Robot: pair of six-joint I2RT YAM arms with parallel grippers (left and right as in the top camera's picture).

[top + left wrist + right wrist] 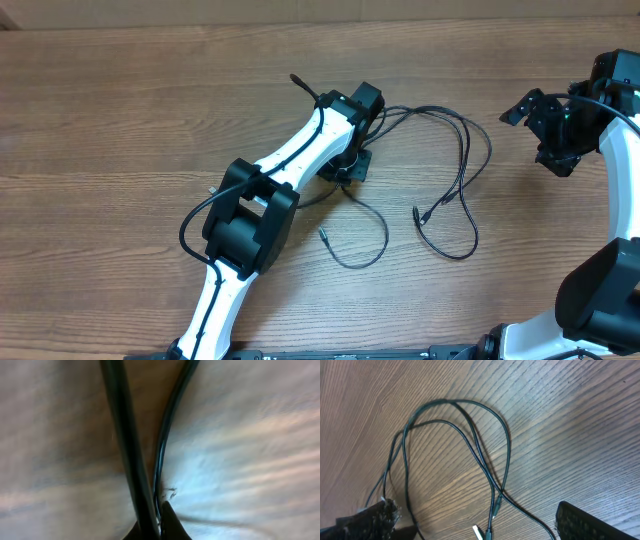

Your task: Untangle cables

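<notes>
the left gripper [350, 165] is down at mid-table, claws together, clamped on the cables [445, 401], which sprawl from it toward 3 and 5 o'clock. the right gripper [540, 135] hovers out at 3 o'clock, claws apart, empty. looks like the grabbing step; next, i'd say, a lift to draw one strand clear.

Wooden table [120, 100] carrying loose black cables [419, 213]

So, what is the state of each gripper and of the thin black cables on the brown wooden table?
thin black cables, tangled, crossed loops lying on the brown wooden table
left gripper, shut on the cables, low at the table
right gripper, open, empty, apart from the cables
</notes>
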